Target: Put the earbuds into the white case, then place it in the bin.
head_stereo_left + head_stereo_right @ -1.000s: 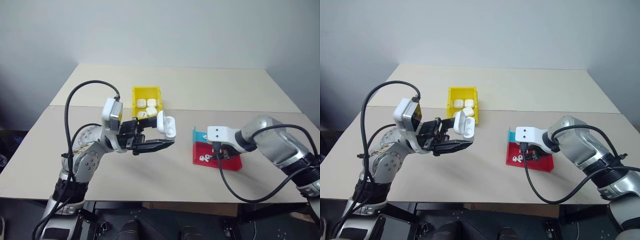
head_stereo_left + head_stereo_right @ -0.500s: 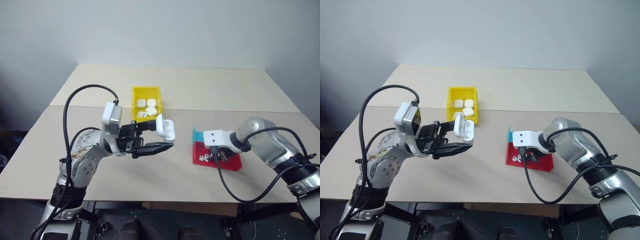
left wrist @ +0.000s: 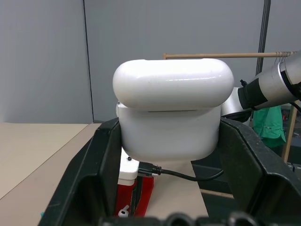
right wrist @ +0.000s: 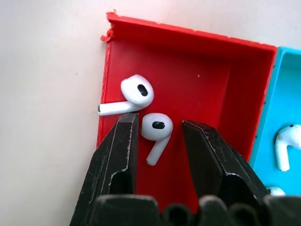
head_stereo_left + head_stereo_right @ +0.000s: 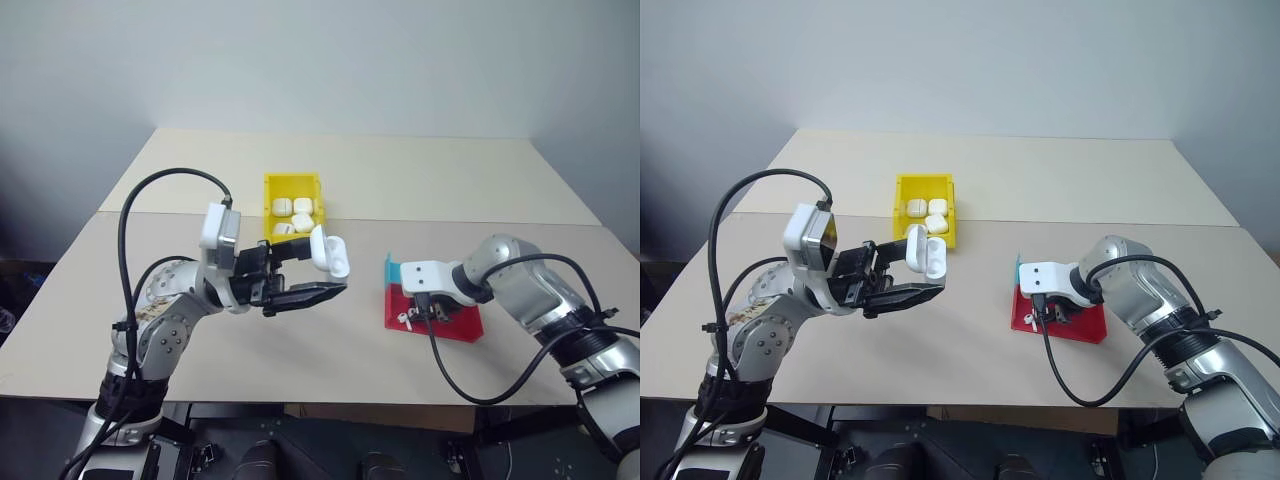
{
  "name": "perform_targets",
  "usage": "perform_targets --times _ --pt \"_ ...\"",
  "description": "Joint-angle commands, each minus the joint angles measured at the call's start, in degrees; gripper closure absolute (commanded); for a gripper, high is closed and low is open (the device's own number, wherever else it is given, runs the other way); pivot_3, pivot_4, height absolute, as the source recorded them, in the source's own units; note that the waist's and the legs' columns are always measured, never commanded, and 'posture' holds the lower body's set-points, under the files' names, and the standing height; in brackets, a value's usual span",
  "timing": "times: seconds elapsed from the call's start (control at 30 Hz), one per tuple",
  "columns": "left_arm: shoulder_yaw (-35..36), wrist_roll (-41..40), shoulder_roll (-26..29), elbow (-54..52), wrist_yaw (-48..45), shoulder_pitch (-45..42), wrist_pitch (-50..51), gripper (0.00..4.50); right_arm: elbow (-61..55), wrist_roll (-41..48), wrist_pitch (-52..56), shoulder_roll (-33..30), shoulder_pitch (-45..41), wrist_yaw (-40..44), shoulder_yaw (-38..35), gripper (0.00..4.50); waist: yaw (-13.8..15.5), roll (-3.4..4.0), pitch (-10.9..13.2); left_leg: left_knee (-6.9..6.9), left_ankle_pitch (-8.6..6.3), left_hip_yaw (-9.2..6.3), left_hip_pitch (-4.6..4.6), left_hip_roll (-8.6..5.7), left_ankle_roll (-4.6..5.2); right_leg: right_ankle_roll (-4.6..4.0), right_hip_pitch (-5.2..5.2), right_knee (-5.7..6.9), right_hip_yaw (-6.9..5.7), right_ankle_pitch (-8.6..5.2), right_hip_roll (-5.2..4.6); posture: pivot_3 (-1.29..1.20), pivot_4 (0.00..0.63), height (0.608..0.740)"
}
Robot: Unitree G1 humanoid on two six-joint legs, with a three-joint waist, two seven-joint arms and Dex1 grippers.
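The white case is glossy and rounded, its flip lid tipped open in the head views, and it sits clamped between the fingers of the left gripper, held up in the air just near of the bin. That arm is bent at the elbow with its forearm reaching to the right, the gripper pointing rightward and a little upward. The case stands roughly upright in the grip, lid uppermost; whether anything lies inside it I cannot tell.

The bin is bright yellow and stands at mid-bench with several other white cases in it.

The earbuds are tiny, white, short-stemmed, lying in the red half of a red and blue tray at right on the bench. One stem points toward the tray's edge, the other toward the gripper. The right gripper points steeply down into the tray, its fingers apart on either side of the nearer earbud, apparently not yet closed on it.
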Motion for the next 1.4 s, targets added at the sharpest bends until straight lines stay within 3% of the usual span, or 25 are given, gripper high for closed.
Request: perform_targets --times 0.03,0.37,0.53,0.77,0.93,0.97,1.07,1.2,1.27,1.4 --pt "1.32 -0.55 0.56 -2.25 0.41 -0.1 0.2 1.73 0.14 -1.2 -0.85 0.13 -1.1 0.41 -1.45 2.67 0.0 0.0 0.0 0.0 0.0 0.0 0.0 0.0 0.0 0.0 0.0 0.0 0.0 0.0 0.0 0.0 0.15 0.74" --pt "1.49 -0.89 0.96 -2.84 0.88 0.15 0.68 1.73 0.08 -2.23 -1.46 -0.3 -0.1 1.16 -1.74 2.67 0.02 0.0 0.0 0.0 0.0 0.0 0.0 0.0 0.0 0.0 0.01 0.0 0.0 0.0 0.0 0.0 0.15 0.74" --pt "1.57 -0.64 0.94 -2.9 0.88 0.09 0.65 1.73 -0.12 -2.49 -0.94 0.08 0.09 1.3 -1.81 3.85 0.02 0.0 0.0 0.0 0.0 0.0 0.01 0.0 0.0 0.0 0.02 0.0 -0.01 0.0 0.0 0.0 0.15 0.74" --pt "1.64 -0.64 0.87 -2.96 1.02 0.17 0.77 1.73 -1.33 -0.87 1.54 0.28 0.33 1.11 -4.27 3.89 0.01 0.0 0.0 0.0 0.0 0.0 0.01 0.0 0.0 0.0 0.02 0.0 -0.01 0.0 0.0 0.0 0.15 0.74" --pt "1.84 -1.23 0.65 -2.27 0.7 -0.32 1.09 1.73 -11.73 9.13 14.24 -1.82 -0.13 0.86 -17.5 3.89 0.11 0.05 0.03 -0.04 0.0 0.0 0.0 0.0 0.0 0.0 -0.01 0.0 0.0 0.0 -0.01 0.0 0.15 0.74" --pt "1.73 -1.58 0.46 -1.97 0.5 -0.69 1.42 1.73 -14.75 14.05 18.75 -1.17 0.25 0.34 -23.43 3.89 0.18 0.05 0.03 -0.04 0.0 0.0 0.0 0.0 0.0 0.0 -0.01 0.0 0.0 0.0 -0.01 0.0 0.15 0.74" --pt "0.75 -2.0 -0.24 -0.37 -0.96 -2.55 2.1 1.73 -23.21 27.58 26.14 3.47 4.36 -4.15 -41.6 3.89 0.52 0.04 0.03 -0.07 0.0 -0.03 0.0 0.0 0.0 0.0 0.02 -0.01 -0.03 0.0 -0.01 0.0 0.15 0.74" --pt "-0.98 -1.43 -2.66 2.74 -3.79 -5.98 1.51 1.73 -31.51 41.82 35.21 11.91 7.75 -13.12 -55.81 3.89 0.98 0.02 0.02 0.01 0.0 -0.08 0.0 0.0 -0.01 0.0 0.15 -0.03 -0.13 0.01 -0.02 0.0 0.15 0.74" --pt "-2.08 -0.73 -4.91 4.87 -4.64 -8.51 0.82 1.73 -36.04 49.95 39.28 17.5 7.92 -19.6 -60.78 3.89 0.96 0.03 0.01 0.05 0.0 -0.07 0.01 0.0 0.0 0.02 0.12 0.01 -0.08 0.06 -0.01 0.0 0.15 0.74" --pt "-3.15 -0.25 -7.84 8.02 -6.47 -11.85 0.89 1.73 -43.13 60.11 40.59 25.44 8.34 -31.31 -61.96 3.89 0.6 0.05 0.0 -0.03 0.01 -0.1 0.01 0.0 0.01 0.02 0.07 0.01 -0.06 0.06 0.02 0.0 0.15 0.74"
